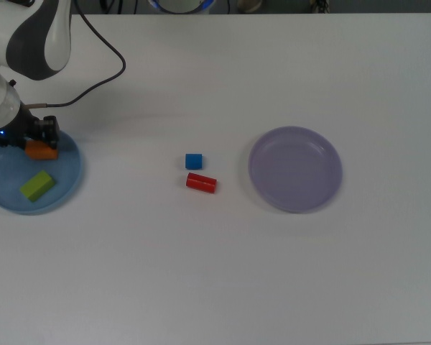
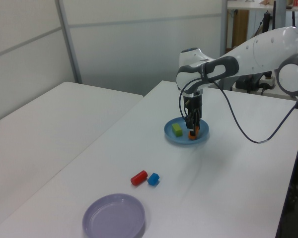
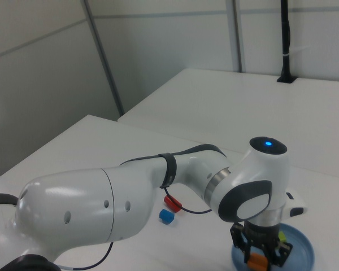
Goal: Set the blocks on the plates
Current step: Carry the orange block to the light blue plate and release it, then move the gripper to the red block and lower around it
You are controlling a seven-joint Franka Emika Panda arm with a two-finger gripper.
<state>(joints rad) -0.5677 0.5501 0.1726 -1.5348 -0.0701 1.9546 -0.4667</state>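
Observation:
My gripper (image 1: pixel 37 146) (image 2: pixel 192 130) (image 3: pixel 259 257) is shut on the orange block (image 1: pixel 40 150) (image 2: pixel 192 133) (image 3: pixel 256 262) and holds it low over the light blue plate (image 1: pixel 65 188) (image 2: pixel 183 140) (image 3: pixel 305 253) at the top view's far left. The green block (image 1: pixel 36 185) (image 2: pixel 177 130) (image 3: pixel 282 231) lies on that same plate, beside the gripper. On the table's middle sit the blue cube (image 1: pixel 194 161) (image 2: pixel 153 179) (image 3: pixel 167 217) and the red oblong block (image 1: pixel 200 182) (image 2: pixel 138 177) (image 3: pixel 170 201), close together. To the top view's right lies the lavender plate (image 1: pixel 295 169) (image 2: pixel 114 216), with nothing on it.
A black cable (image 1: pixel 108 75) trails from the arm across the table's back left in the top view. The arm's white body (image 3: pixel 130 203) fills the right view's lower left. A second white table (image 2: pixel 44 124) stands on the left view's left.

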